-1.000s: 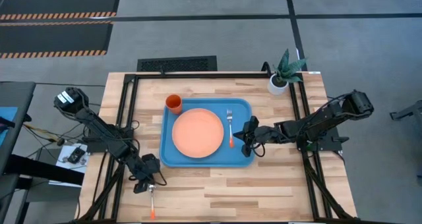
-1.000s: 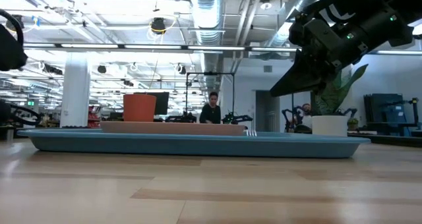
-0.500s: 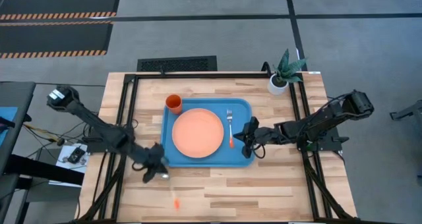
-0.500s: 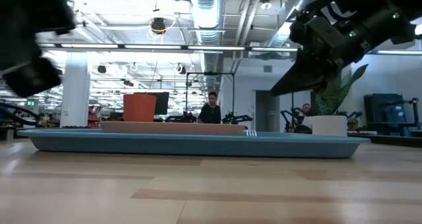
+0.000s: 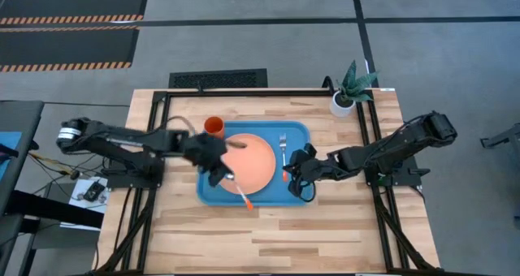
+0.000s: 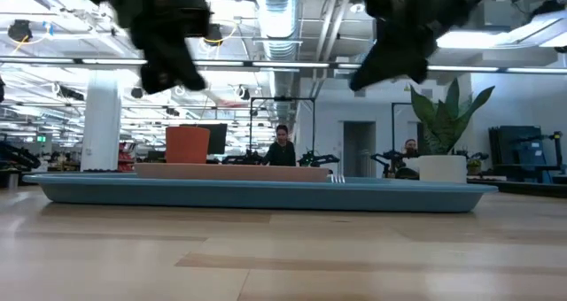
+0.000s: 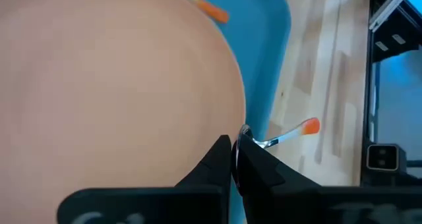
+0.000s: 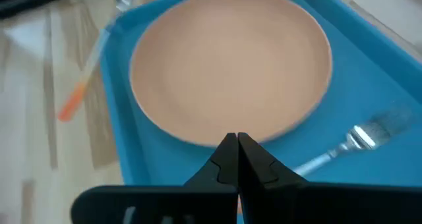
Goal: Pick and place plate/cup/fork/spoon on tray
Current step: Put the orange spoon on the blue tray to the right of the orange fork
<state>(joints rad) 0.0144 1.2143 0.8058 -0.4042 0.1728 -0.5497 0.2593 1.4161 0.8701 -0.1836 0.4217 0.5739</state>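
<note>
The blue tray (image 5: 301, 130) lies mid-table with the salmon plate (image 5: 253, 150) flat in it, the orange cup (image 5: 214, 127) upright at its far left corner and the fork (image 5: 283, 146) flat along its right side. My left gripper (image 5: 218, 170) is over the plate's left edge, shut on the spoon (image 5: 238, 191). My right gripper (image 5: 292, 176) is shut and empty, raised above the tray beside the fork's orange handle. In the low view both grippers hang well above the tray (image 6: 266, 195). My left gripper pinches the spoon between its two fingers at the silver bowl end (image 7: 246, 134). The shaft sticks out sideways from the fingertips, with the orange handle end (image 7: 308, 126) free. The spoon is lifted clear and slants toward the tray's near edge.
A white pot with a green plant (image 5: 342, 104) stands at the table's far right corner. Bare wood table (image 5: 268, 235) lies between the tray and the near edge. A black frame runs along the table's sides and far edge.
My left gripper has lifted the spoon off the table near the near left corner. It has carried it up and toward the far right, over the tray and plate. My right gripper has risen a little above the tray.
</note>
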